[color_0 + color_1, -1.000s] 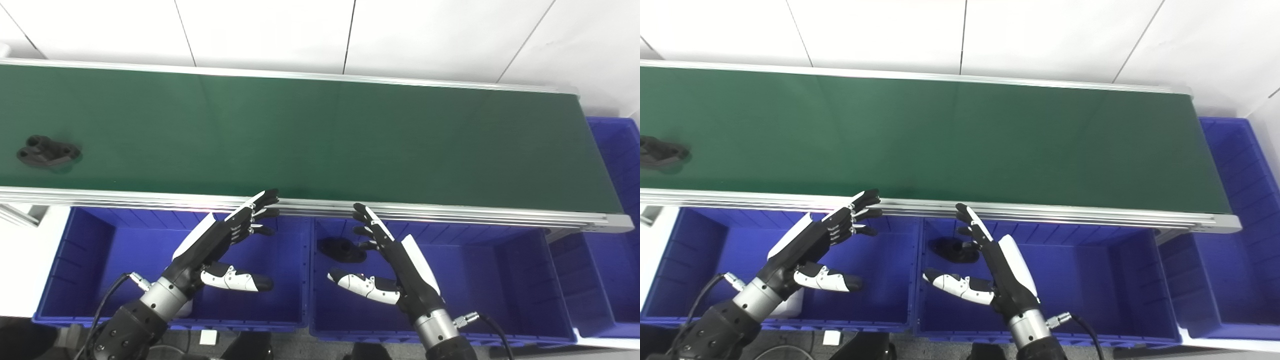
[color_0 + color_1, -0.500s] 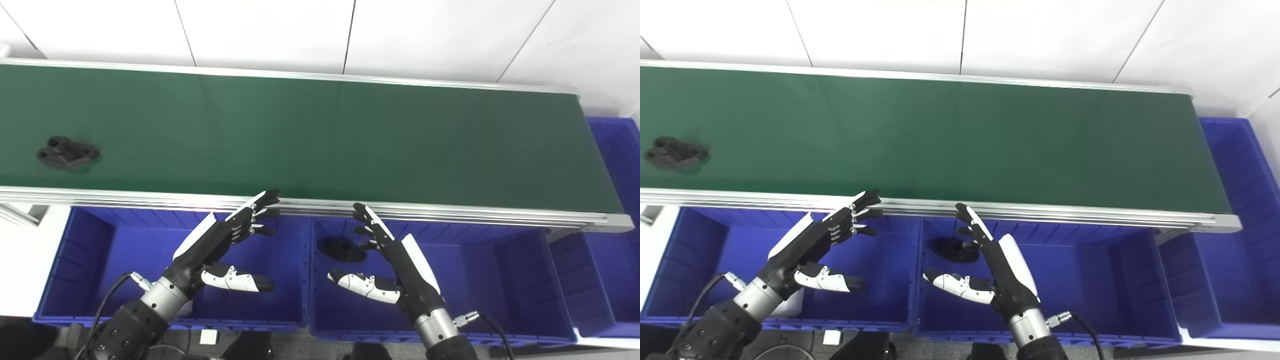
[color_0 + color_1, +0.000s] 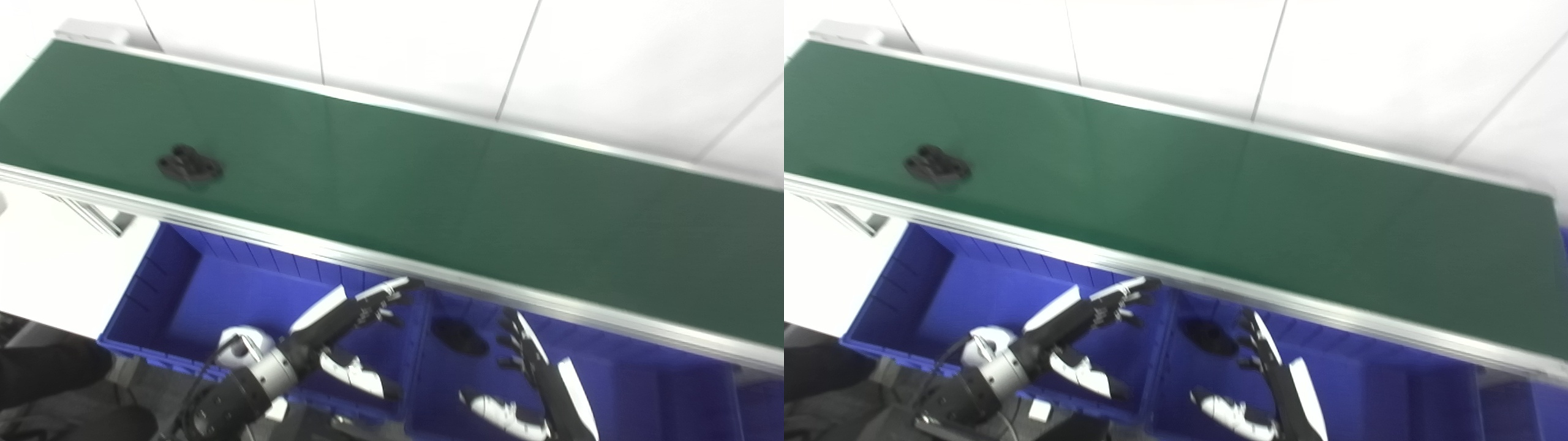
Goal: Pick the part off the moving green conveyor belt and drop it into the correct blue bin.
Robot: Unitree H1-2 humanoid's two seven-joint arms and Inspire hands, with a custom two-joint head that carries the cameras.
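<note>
Waiting step. The black part [image 3: 188,166] lay on the green belt [image 3: 429,196], far left, well apart from both hands. Left hand [image 3: 343,318] and right hand [image 3: 539,383] hovered over the blue bins [image 3: 184,288], fingers spread, holding nothing. Next move likely needs a timed leftward reach over the belt's near rail [image 3: 318,248]. Another dark part [image 3: 459,337] already lay in the middle bin.

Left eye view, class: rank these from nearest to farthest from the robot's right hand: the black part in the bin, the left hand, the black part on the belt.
1. Black part in the bin: just up-left of the right hand.
2. Left hand: farther left, over the neighbouring bin.
3. Black part on the belt: far upper left on the green conveyor belt.
</note>
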